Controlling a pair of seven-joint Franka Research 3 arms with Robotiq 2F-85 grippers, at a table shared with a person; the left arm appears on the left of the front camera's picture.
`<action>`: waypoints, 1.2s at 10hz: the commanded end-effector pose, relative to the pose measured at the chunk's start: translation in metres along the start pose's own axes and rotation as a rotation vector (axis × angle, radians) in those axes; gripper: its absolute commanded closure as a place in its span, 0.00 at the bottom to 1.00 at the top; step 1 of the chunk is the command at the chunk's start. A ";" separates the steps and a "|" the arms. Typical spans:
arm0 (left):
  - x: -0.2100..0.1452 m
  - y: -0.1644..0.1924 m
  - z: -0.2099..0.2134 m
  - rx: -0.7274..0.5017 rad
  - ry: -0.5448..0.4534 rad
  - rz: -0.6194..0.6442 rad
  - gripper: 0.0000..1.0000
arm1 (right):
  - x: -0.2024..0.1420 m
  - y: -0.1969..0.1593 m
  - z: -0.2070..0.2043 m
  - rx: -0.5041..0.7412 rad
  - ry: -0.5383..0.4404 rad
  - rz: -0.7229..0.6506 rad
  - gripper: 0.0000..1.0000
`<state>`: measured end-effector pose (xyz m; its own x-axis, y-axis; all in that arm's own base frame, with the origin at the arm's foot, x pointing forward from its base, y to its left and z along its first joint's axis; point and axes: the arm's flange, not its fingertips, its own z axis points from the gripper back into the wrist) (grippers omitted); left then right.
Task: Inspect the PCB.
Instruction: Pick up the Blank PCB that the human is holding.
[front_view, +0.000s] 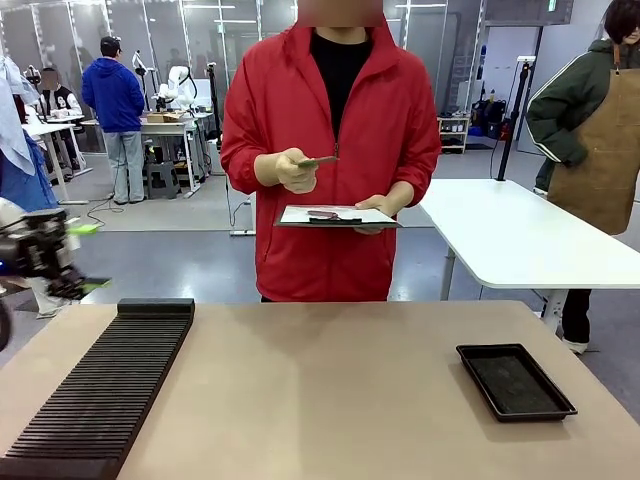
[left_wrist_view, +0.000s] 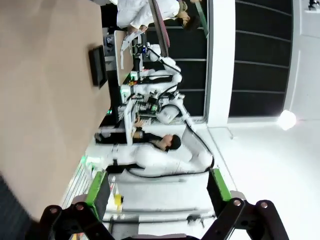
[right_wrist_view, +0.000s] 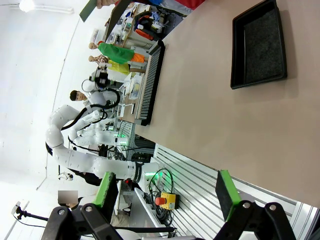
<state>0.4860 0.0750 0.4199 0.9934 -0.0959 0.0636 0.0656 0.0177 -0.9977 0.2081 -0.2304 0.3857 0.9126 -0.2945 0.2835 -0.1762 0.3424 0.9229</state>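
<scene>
Across the table, a person in a red jacket holds the PCB (front_view: 318, 160), a thin green board, edge-on in one hand at chest height. Their other hand carries a clipboard (front_view: 335, 215) with white paper. At the top of the right wrist view the PCB (right_wrist_view: 89, 10) appears as a dark green plate. My left gripper (front_view: 98, 256) hovers open at the far left, off the table's edge, and its green pads (left_wrist_view: 97, 187) stand wide apart with nothing between them. Wide open and empty too is my right gripper (right_wrist_view: 165, 192), raised above the table's near side.
A black slotted rack (front_view: 100, 390) runs along the table's left side. A shallow black tray (front_view: 510, 349) lies at the front right. A white table (front_view: 510, 235) and a person in a brown apron are behind on the right.
</scene>
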 end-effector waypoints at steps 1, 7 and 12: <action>-0.061 0.012 0.028 0.028 0.017 -0.050 0.00 | 0.000 0.001 0.001 0.014 -0.012 0.020 0.00; -0.148 0.053 0.102 -0.026 -0.101 -0.182 0.00 | 0.000 0.001 0.001 0.014 -0.012 0.020 0.00; -0.152 0.055 0.104 0.001 -0.117 -0.161 0.00 | 0.000 0.001 0.001 0.014 -0.012 0.020 0.00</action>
<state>0.3505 0.1918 0.3596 0.9732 0.0174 0.2294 0.2295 -0.0028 -0.9733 0.2082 -0.2303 0.3857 0.9127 -0.2942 0.2835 -0.1762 0.3427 0.9228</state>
